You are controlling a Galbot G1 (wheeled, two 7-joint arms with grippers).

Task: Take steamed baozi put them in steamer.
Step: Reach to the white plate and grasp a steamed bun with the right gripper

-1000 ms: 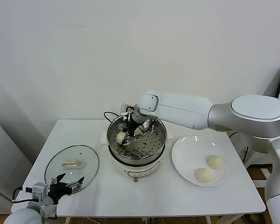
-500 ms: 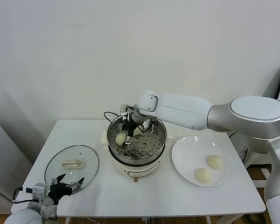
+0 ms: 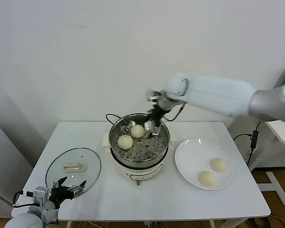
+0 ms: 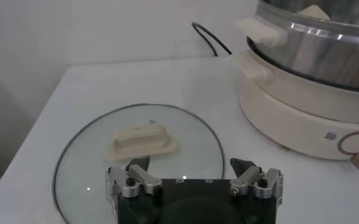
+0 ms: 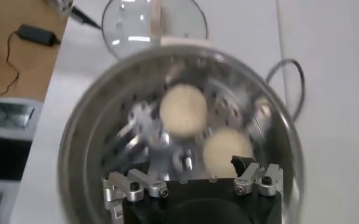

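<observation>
The steel steamer (image 3: 162,145) stands on its white cooker base mid-table and holds two baozi, one at the left (image 3: 125,141) and one behind it (image 3: 137,130). Both show in the right wrist view, one (image 5: 183,109) and the other (image 5: 227,151), inside the steamer (image 5: 81,146). Two more baozi (image 3: 218,164) (image 3: 206,178) lie on the white plate (image 3: 185,161) at the right. My right gripper (image 3: 153,124) is open and empty, raised over the steamer's back right rim. My left gripper (image 3: 70,187) is open and parked low at the table's front left.
The oval glass lid (image 3: 54,168) with a cream handle lies flat at the table's left, just beyond my left gripper; it also shows in the left wrist view (image 4: 81,176). A black cord (image 3: 110,116) runs behind the cooker. The wall stands close behind the table.
My right gripper let go of a baozi at the steamer's left, then lifted up and back to the right, out of the basket. The left arm has not moved.
</observation>
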